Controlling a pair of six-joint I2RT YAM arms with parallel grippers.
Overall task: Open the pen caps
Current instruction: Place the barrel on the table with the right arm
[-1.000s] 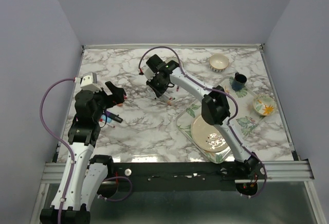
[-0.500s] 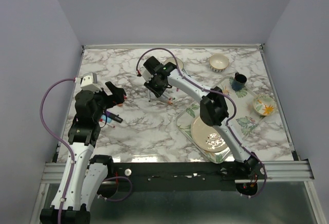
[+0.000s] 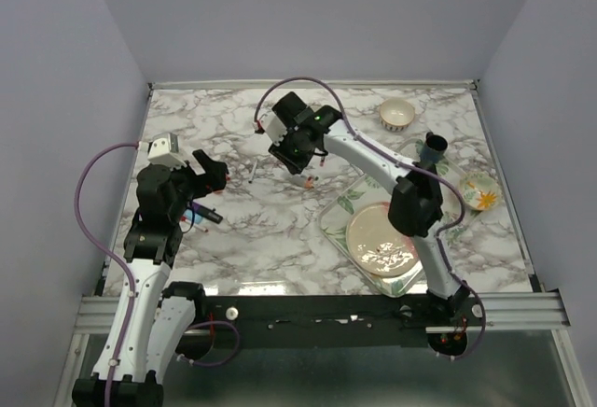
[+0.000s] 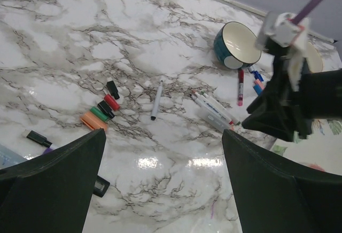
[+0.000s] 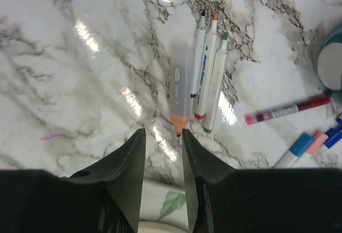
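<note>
You've got several caps (image 4: 111, 102) off, but the pens (image 4: 240, 86) by the bowl (image 4: 218, 46) look capped; left gripper (image 4: 163, 147) and right gripper (image 5: 162, 137) stand apart, empty.

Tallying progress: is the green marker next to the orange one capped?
Uncapped at its far end: the green marker shows a bare, pointed green nib there.
</note>
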